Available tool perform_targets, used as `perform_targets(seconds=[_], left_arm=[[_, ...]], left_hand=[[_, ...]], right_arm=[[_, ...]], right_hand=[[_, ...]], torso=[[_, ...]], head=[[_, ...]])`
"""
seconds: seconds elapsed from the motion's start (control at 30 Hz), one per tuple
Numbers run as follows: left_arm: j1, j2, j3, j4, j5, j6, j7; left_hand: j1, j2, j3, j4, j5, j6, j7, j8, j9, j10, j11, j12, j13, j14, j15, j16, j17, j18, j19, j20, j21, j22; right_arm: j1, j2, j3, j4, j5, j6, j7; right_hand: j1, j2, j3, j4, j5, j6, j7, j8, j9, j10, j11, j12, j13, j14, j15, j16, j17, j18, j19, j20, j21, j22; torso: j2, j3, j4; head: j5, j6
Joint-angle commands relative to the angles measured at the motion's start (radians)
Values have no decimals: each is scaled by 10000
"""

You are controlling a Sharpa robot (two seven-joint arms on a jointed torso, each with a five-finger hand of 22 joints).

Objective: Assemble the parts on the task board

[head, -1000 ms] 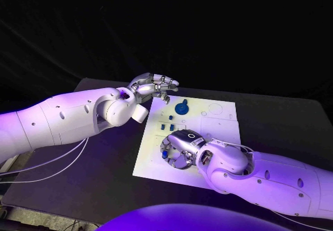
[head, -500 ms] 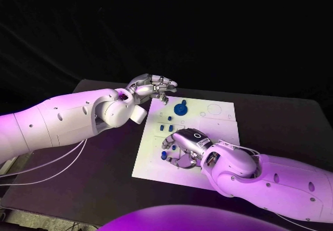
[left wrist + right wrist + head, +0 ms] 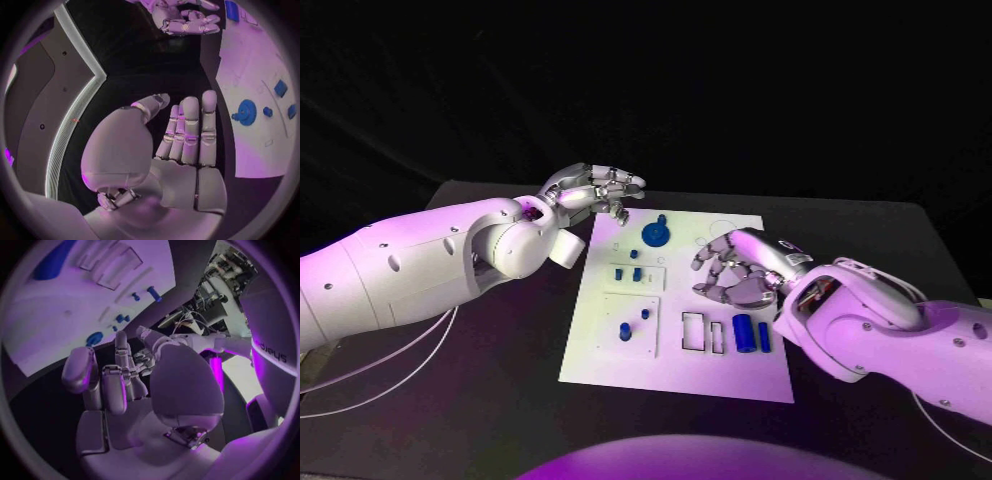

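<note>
Your left hand point(image 3: 596, 188) hovers just off the board's point(image 3: 733, 375) far left corner, over the black table point(image 3: 488, 380). Fingers curled in loosely, nothing between them in the head view. In the left wrist view the same hand point(image 3: 181, 145) shows its fingers straight and side by side, palm bare.

Your right hand point(image 3: 740, 268) hangs above the board's right-hand middle, palm turned toward the board, fingers spread and slightly bent, gripping nothing. In its own wrist view the fingers point(image 3: 112, 385) stand apart with nothing among them.

Blue parts on the board, counted from the head view: one round disc point(image 3: 655, 235) near the far edge, two short pegs point(image 3: 627, 274) in a pale frame below it, two small pieces point(image 3: 636, 325) in the next frame down, two longer cylinders point(image 3: 751, 333) side by side near the right hand. A tiny blue dot sits above the pegs; you cannot tell what it is.

Outlined slots point(image 3: 702, 332) lie just left of the cylinders. The board under the right hand is hidden.
</note>
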Motion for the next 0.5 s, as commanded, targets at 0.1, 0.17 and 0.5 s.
perform_targets(seconds=[0.1,0.17,0.5], left_arm=[[6,-43,3,103,-11,119,48],[5,-58,2,126,-11,118,58],[3,-106,-14,193,-11,141,53]], left_hand=[[-25,74,-48,17,45,-73,14,39,16,-70,-28,50,-3,-82,14,-30,-9,196,4,64,-48,-15],[-25,74,-48,17,45,-73,14,39,16,-70,-28,50,-3,-82,14,-30,-9,196,4,64,-48,-15],[-35,69,-55,19,51,-79,16,45,16,-76,-26,60,-3,-86,16,-26,-18,195,7,66,-57,-18]], right_arm=[[21,-914,-91,290,2105,565,-447],[2,-1234,-124,401,2172,640,-603],[-65,-2092,-260,806,1567,1027,-1759]], right_hand=[[2,-76,-563,537,102,-325,-254,581,768,-264,-256,2787,2801,640,-209,248,459,-230,279,-219,699,781],[-5,-13,-713,835,95,-345,-312,929,1108,-251,-274,5043,5082,704,-245,389,755,-282,380,-233,992,962],[-16,9,-1361,1817,189,-328,-456,1618,1880,661,-411,9427,9581,813,-358,661,1375,-399,606,-336,1553,1313]], torso=[[-41,-21,-127],[-49,-18,-161],[-81,-25,-194]], head=[[-355,28],[-367,21],[-511,-41]])
